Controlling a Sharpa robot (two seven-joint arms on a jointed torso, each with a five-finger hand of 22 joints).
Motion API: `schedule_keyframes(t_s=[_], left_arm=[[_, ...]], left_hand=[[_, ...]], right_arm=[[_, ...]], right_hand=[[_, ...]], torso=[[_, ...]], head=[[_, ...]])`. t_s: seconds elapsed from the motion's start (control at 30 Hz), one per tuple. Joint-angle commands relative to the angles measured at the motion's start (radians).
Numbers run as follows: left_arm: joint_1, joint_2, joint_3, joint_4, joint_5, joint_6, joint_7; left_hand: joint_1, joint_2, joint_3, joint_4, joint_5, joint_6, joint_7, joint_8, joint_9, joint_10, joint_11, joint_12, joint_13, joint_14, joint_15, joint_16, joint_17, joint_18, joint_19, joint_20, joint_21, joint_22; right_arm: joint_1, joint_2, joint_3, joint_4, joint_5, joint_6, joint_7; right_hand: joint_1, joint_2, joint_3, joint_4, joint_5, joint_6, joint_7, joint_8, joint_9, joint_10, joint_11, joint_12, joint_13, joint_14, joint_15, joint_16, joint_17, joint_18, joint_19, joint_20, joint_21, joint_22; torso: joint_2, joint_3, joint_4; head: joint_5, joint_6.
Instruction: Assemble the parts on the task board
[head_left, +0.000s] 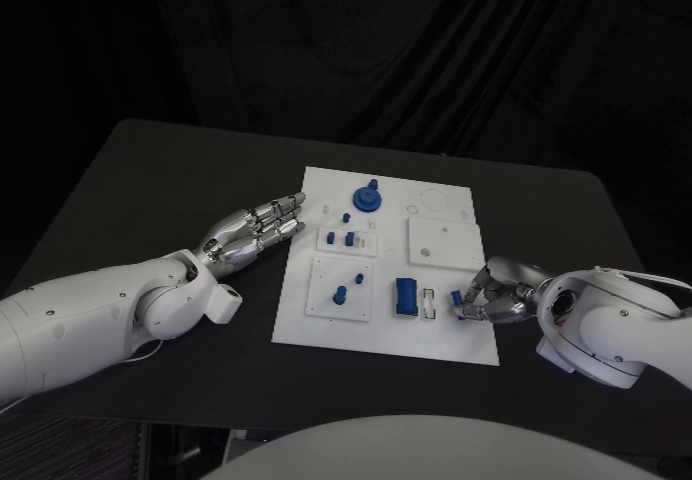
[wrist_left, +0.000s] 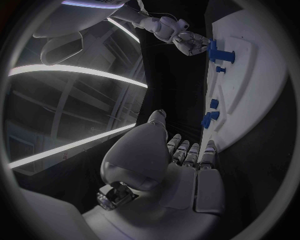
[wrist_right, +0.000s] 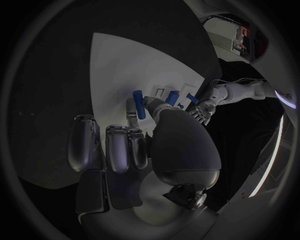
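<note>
Insertion appears to be the step in hand: a small blue part (head_left: 456, 298) is pinched by the right hand (head_left: 495, 292) at the board's (head_left: 440, 340) right edge, beside the blue block (head_left: 408, 296). Alignment over a socket is called for next. The left hand (head_left: 260, 230) is held flat, fingers together, empty, at the board's left edge. No writing can be read.

Black table (head_left: 144, 170) with rounded corners, matte top – takes up most of the head view. Behind it a black curtain (head_left: 433, 70) hanging in soft folds, covers the whole backdrop. Strip of striped floor (head_left: 58, 440) at the near left corner. Left wrist view catches long bright light strips (wrist_left: 75, 72) overhead – curved by the lens
</note>
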Motion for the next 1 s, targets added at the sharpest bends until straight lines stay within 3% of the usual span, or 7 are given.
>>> schedule_keyframes(t_s=[0.03,0.33,1.0], left_arm=[[-0.002,0.001,0.001,0.002,0.000,0.014,0.012],[-0.002,0.000,0.001,0.002,0.000,0.014,0.011],[-0.002,-0.002,0.001,0.004,0.000,0.013,0.011]], left_hand=[[-0.001,0.010,0.002,-0.005,0.004,0.001,0.001,0.006,0.001,0.000,0.004,0.005,0.002,0.001,0.007,-0.004,-0.001,0.013,-0.003,0.007,0.000,-0.001],[-0.002,0.010,0.002,-0.005,0.003,0.001,0.001,0.006,0.001,0.001,0.006,0.005,0.002,0.001,0.008,-0.004,-0.001,0.013,-0.003,0.007,0.000,-0.001],[-0.002,0.010,0.002,-0.005,0.003,0.001,0.001,0.006,0.001,0.001,0.006,0.005,0.002,0.001,0.008,-0.004,-0.001,0.013,-0.003,0.007,0.000,-0.001]], right_arm=[[0.004,0.006,0.000,-0.003,0.188,-0.030,0.025],[0.006,0.028,0.000,-0.021,0.340,-0.038,0.047],[0.007,0.063,0.000,-0.043,0.366,-0.053,0.074]], right_hand=[[-0.016,0.003,0.029,-0.018,-0.003,0.006,-0.002,0.007,0.004,0.110,-0.004,-0.001,0.263,0.078,0.000,0.005,0.099,0.007,0.012,0.004,0.007,0.192],[-0.041,0.005,0.043,-0.013,-0.004,-0.004,0.001,0.006,0.005,0.110,-0.003,-0.001,0.263,0.078,0.001,0.005,0.097,0.007,0.012,0.004,0.006,0.192],[-0.052,0.007,0.047,-0.011,-0.005,-0.008,0.002,0.005,0.006,0.110,-0.001,-0.001,0.263,0.078,0.002,0.004,0.096,0.007,0.011,0.005,0.004,0.191]], torso=[[-0.001,-0.0010,0.0002],[0.000,-0.0019,0.0020],[0.000,-0.0010,0.0011]], head=[[0.002,0.000],[-0.002,0.000],[0.003,0.000]])
